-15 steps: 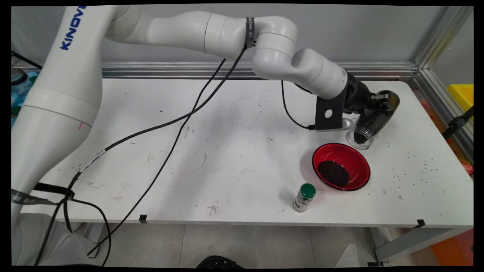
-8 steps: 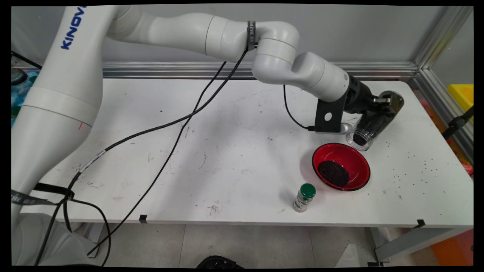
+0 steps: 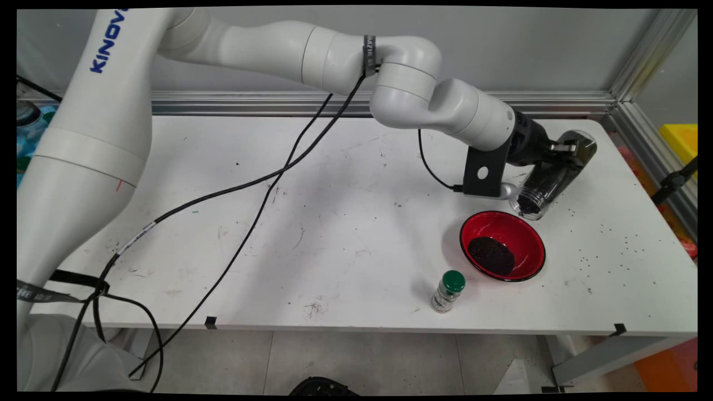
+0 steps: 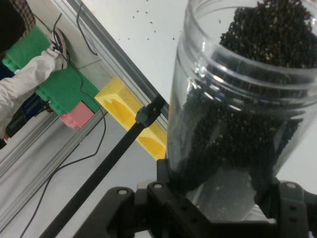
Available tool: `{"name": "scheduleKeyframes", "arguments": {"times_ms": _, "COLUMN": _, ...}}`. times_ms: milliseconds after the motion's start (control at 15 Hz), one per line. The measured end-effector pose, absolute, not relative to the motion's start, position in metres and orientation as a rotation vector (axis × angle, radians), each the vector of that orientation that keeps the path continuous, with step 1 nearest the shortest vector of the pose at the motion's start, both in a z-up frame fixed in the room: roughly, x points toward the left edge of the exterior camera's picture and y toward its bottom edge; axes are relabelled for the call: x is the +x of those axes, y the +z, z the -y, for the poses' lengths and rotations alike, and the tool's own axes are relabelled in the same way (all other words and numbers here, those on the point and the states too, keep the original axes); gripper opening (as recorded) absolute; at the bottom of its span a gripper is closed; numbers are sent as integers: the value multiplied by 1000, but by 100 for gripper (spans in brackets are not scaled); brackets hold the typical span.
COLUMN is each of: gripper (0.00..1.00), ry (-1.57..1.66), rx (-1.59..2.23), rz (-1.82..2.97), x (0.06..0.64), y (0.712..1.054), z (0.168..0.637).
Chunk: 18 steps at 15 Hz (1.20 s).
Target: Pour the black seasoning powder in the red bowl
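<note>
I have the gripper [image 3: 563, 151] clamped on a clear plastic jar [image 3: 548, 178] of small black seeds [image 4: 270, 34], one finger [image 4: 166, 171] pressed to each side. The jar is tilted mouth-down above the white table [image 3: 334, 223], just behind a red bowl [image 3: 521, 231] that holds a pile of the same seeds. A green-capped spice bottle [image 3: 447, 291] stands near the bowl's front left.

The arm [image 3: 267, 44] is glossy white, built of rounded tubular links. A black band with pale lettering [image 3: 368, 51] circles one link, and black cables [image 3: 262, 195] trail from beside that band. Past the last white link sit a black wrist, a black bracket with a round hole [image 3: 482, 172], and the black gripper [image 4: 218, 208] with small screws.
</note>
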<state>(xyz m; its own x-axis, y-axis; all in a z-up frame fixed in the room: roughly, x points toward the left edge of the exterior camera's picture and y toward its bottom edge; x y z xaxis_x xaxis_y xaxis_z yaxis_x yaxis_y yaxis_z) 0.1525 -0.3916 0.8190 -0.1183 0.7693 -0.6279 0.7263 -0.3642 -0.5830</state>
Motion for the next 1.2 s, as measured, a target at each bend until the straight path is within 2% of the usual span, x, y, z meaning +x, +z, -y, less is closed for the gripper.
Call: {"name": "scheduleKeyframes", "arguments": {"times_ms": 1200, "gripper": 0, "ry": 1576, "rx": -2051, "rz": 1745, "x": 152, "y": 820, "z": 381}}
